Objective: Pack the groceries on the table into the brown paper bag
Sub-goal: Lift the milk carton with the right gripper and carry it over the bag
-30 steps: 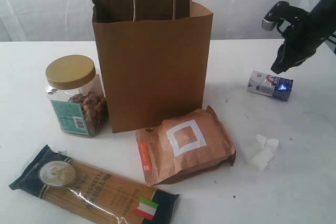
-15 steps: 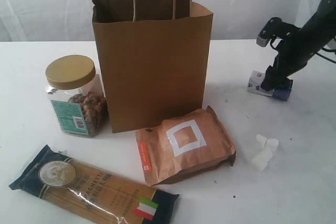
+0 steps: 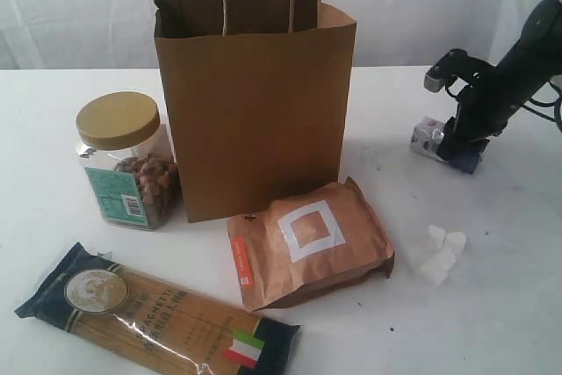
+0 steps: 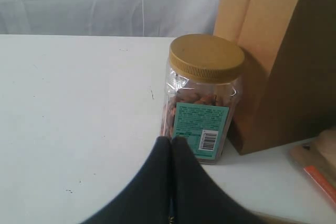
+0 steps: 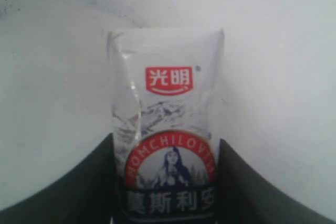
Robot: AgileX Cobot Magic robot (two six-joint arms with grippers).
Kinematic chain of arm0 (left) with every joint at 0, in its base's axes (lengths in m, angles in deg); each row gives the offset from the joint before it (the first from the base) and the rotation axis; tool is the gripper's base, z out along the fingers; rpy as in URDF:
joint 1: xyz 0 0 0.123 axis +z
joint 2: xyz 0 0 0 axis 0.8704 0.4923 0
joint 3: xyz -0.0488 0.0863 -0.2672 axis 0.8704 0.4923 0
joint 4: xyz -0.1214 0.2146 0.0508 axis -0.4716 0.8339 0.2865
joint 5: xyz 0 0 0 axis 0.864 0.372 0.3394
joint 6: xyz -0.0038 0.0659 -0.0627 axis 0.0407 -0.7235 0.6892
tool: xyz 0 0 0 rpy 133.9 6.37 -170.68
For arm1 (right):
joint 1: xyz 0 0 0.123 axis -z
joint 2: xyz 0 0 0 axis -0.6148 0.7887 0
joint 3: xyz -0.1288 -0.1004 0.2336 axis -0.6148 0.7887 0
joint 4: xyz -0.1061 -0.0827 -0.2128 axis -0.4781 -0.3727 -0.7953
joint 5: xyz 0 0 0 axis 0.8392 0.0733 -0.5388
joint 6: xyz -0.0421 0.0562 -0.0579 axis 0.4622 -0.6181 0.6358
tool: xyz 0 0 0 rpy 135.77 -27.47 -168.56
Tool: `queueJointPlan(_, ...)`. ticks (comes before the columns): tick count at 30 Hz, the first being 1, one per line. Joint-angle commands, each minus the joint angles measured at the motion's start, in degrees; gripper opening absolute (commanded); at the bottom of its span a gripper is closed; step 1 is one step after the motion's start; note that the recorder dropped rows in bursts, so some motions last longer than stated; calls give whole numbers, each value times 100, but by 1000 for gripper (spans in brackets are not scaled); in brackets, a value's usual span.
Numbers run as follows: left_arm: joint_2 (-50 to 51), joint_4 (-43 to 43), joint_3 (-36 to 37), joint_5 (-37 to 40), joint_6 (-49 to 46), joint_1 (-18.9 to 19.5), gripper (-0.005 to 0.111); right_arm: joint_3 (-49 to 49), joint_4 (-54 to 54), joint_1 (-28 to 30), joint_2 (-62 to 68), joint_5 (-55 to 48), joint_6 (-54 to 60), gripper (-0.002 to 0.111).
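The brown paper bag (image 3: 255, 103) stands upright and open at the middle back of the table (image 3: 500, 313). The small white-blue carton (image 3: 426, 136) lies at the right, and my right gripper (image 3: 457, 142) is down on it. In the right wrist view the carton (image 5: 165, 93) sits between the two dark fingers (image 5: 100, 182), which press its sides: right gripper (image 5: 166, 142) shut on it. My left gripper (image 4: 171, 141) is shut and empty, hovering well back from the tan-lidded nut jar (image 4: 202, 98); it is out of the exterior view.
The nut jar (image 3: 127, 160) stands left of the bag. The copper pouch (image 3: 307, 241) lies in front of the bag, and the spaghetti packet (image 3: 158, 313) at the front left. White marshmallows (image 3: 442, 252) sit right of the pouch.
My right gripper came down from above the carton onto it and its fingers closed in on its sides. The carton shifted slightly left. The rest stayed put.
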Motion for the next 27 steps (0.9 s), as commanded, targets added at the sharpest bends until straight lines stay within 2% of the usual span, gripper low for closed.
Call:
queueJointPlan(1, -37, -67, 24, 36, 10, -44, 0, -8, 24, -3, -375, -77, -637, 0)
queueJointPlan(9, -37, -67, 24, 36, 10, -44, 0, -8, 96, -3, -1447, -350, -1680, 0)
queueJointPlan(15, -37, -67, 24, 36, 10, -44, 0, -8, 801, -3, -2375, -337, -1736, 0)
queueJointPlan(18, -37, -67, 24, 36, 10, -44, 0, -8, 1424, -3, -2841, 68, -1683, 0)
queueJointPlan(22, -37, -67, 24, 36, 10, -44, 0, -8, 3014, -3, -3237, 407, -982, 0)
queueJointPlan(27, -37, -67, 24, 36, 10, -44, 0, -8, 4778, -3, -3151, -258, 515, 0)
